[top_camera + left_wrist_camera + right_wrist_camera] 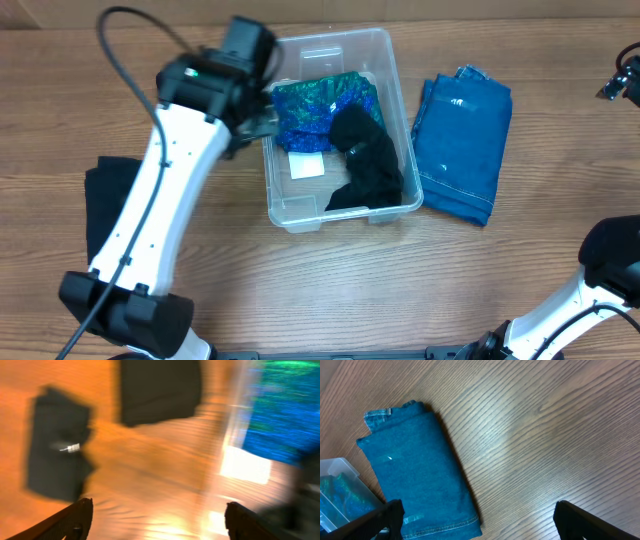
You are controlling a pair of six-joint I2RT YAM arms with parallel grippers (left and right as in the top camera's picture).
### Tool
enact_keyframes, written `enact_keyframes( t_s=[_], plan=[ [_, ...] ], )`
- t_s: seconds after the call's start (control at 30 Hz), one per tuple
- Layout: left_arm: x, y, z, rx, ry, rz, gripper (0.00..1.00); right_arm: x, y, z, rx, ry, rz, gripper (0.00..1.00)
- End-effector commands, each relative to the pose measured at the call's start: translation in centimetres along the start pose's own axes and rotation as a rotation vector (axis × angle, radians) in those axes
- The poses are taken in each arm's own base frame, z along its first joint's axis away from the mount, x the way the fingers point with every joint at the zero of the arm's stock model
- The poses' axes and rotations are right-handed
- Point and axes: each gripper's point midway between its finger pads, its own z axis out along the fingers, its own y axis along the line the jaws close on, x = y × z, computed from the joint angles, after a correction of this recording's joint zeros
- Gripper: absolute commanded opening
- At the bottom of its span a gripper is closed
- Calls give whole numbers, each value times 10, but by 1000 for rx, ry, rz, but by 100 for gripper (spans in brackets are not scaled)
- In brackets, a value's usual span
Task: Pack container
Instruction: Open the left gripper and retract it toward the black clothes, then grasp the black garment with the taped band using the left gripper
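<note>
The clear container (pixel 394 88) stands mid-table. In it lie a blue-green patterned cloth (pixel 318 100) and a black cloth (pixel 366 160), with the white label (pixel 306 166) showing on its base. My left gripper (pixel 260 118) hovers by the container's left rim. In the blurred left wrist view it (pixel 159 521) is open and empty over the wood, with the container wall (pixel 226 455) and the patterned cloth (pixel 280 410) to its right. My right gripper (pixel 480 521) is open and empty above the table next to the folded blue jeans (pixel 415 480). In the overhead view it (pixel 624 78) sits at the far right edge.
The folded jeans (pixel 462 140) lie right of the container. A black cloth (pixel 104 198) lies at the left, partly under my left arm. The left wrist view shows two dark blurred shapes (pixel 55 445) (pixel 160 390) on the wood. A container corner (pixel 335 467) shows in the right wrist view.
</note>
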Motion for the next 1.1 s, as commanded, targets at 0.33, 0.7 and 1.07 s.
enact_keyframes(
  t_s=[0.33, 0.7, 1.07],
  plan=[
    [43, 193, 106, -384, 272, -420, 91, -2, 1, -7, -4, -24, -6, 100],
    [99, 186, 191, -320, 321, -213, 92, -2, 1, -7, -4, -24, -6, 100],
    [59, 181, 205, -273, 155, -192, 92, -2, 1, -7, -4, -24, -6, 100]
  ],
)
